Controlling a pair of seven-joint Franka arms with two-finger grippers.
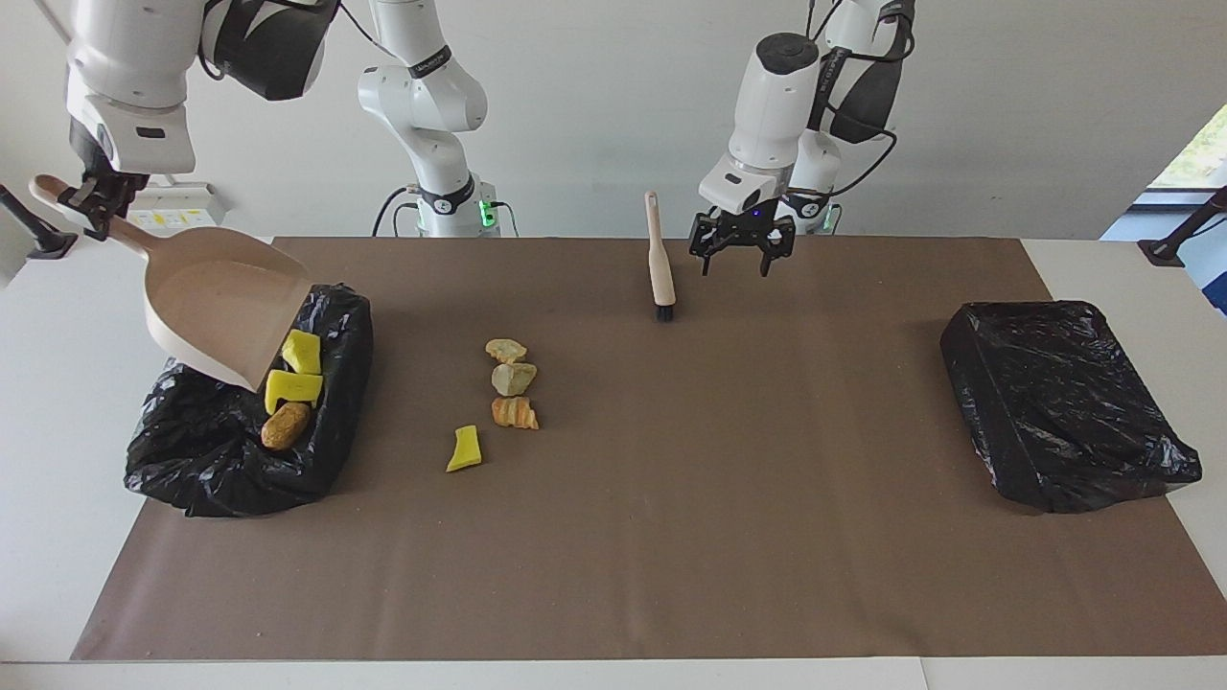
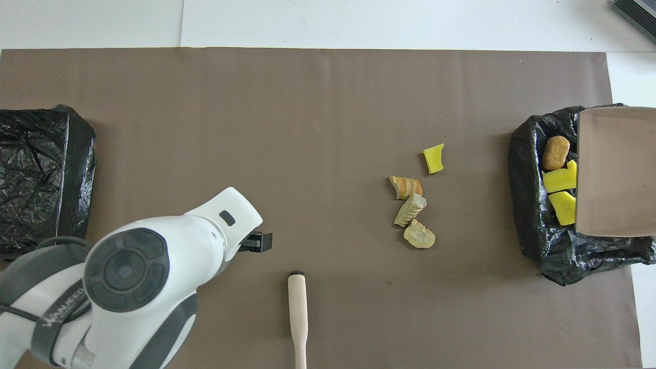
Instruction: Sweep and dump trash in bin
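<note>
My right gripper (image 1: 96, 199) is shut on the handle of the tan dustpan (image 1: 220, 307), which hangs tilted and empty over the black-lined bin (image 1: 192, 479). Three trash pieces lie in the bin: two yellow (image 1: 292, 386) and one brown (image 1: 285, 425). Several more trash lumps (image 1: 514, 379) and a yellow bit (image 1: 465, 449) lie on the brown mat beside the bin. The brush (image 1: 659, 254) lies on the mat, with nothing holding it. My left gripper (image 1: 735, 251) is open just beside it. The overhead view shows the dustpan (image 2: 615, 171), brush (image 2: 298, 307) and left gripper (image 2: 261, 242).
A closed black bag-covered box (image 1: 1064, 402) sits at the left arm's end of the mat (image 1: 671, 537). White tabletop borders the mat on all sides but the arms' side.
</note>
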